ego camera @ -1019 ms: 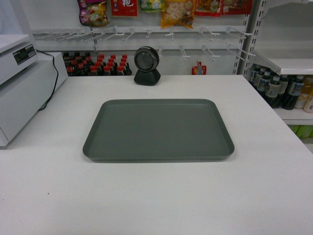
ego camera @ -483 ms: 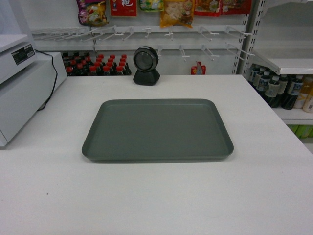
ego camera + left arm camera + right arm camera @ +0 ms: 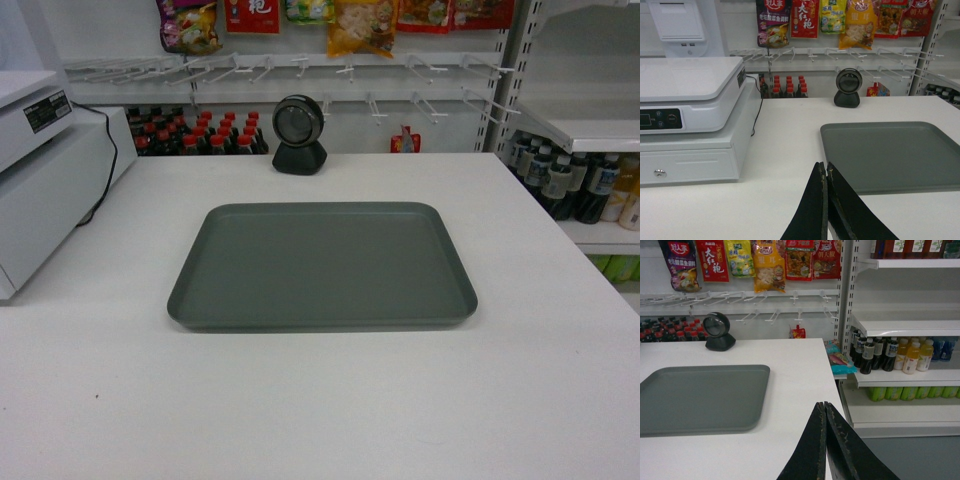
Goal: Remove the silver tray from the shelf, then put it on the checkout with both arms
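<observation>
Black fingers of the left gripper [image 3: 826, 172] are pressed together, tips meeting, holding nothing; they hang above the white tabletop [image 3: 320, 420] just left of the silver tray [image 3: 322, 266] without touching it. The right gripper [image 3: 824, 407] shows the same: its two fingers are closed on each other with nothing between them, poised over the tabletop's right edge, beside the tray's right end and apart from it. Neither gripper shows in the head view.

One silver tray lies flat in the middle of the checkout tabletop, long side toward the robot, with nothing on it. One black round scanner [image 3: 299, 134] stands behind it near the far edge. One white till [image 3: 690, 117] sits at the left, with a keyhole on its drawer front and a black cable [image 3: 756, 107] running down behind it.

Behind the tabletop, a row of dark bottles with red caps [image 3: 200, 135] stands on a low board; their number cannot be counted surely. Above, white peg hooks [image 3: 300, 68] carry hanging snack packets [image 3: 840, 20]; six show in the left wrist view, printed with Chinese characters that are too small to read reliably. To the right, a white shelf [image 3: 910, 325] holds dark drink bottles [image 3: 875, 355] and a few yellow ones [image 3: 917, 355], with green packs [image 3: 910, 392] on the board below.
</observation>
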{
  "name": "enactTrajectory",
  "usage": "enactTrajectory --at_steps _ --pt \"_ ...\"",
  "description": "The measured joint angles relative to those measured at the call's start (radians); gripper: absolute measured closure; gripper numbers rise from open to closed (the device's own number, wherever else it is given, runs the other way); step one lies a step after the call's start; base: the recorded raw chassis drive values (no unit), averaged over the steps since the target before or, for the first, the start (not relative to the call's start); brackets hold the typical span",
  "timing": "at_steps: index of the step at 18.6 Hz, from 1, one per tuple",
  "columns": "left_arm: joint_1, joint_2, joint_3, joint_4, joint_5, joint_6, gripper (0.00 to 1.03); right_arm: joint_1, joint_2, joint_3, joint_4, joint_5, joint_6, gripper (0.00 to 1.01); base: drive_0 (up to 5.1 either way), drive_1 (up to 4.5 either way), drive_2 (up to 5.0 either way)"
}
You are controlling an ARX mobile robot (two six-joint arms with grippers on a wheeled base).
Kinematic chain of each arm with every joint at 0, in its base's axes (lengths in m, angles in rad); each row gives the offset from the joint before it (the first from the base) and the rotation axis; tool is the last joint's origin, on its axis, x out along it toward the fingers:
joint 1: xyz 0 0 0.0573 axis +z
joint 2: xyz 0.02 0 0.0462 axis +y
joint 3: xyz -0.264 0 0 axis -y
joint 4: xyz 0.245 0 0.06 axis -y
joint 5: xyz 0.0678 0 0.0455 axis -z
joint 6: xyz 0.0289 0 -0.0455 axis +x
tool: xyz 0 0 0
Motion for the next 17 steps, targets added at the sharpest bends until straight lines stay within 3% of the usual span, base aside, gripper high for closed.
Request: enactTrajectory --at_steps 7,8,9,17 --pt "0.000 -0.127 0.000 -0.127 0.000 0.000 1.02 0.000 -0.129 0.000 -0.132 0.000 0.000 0.99 0.0 0.00 0.0" --pt "0.000 -0.229 0.000 -0.285 0.002 0.000 1.02 0.000 -0.231 0.000 -0.287 -0.003 0.000 0.99 0.0 0.00 0.0" --pt "0.000 -0.263 0.000 -0.314 -0.002 0.000 1.02 0.000 -0.274 0.000 -0.307 0.000 0.000 0.99 0.0 0.00 0.0" --pt "0.000 -0.286 0.000 -0.298 0.000 0.000 1.02 0.000 -0.292 0.000 -0.303 0.000 0.000 0.99 0.0 0.00 0.0"
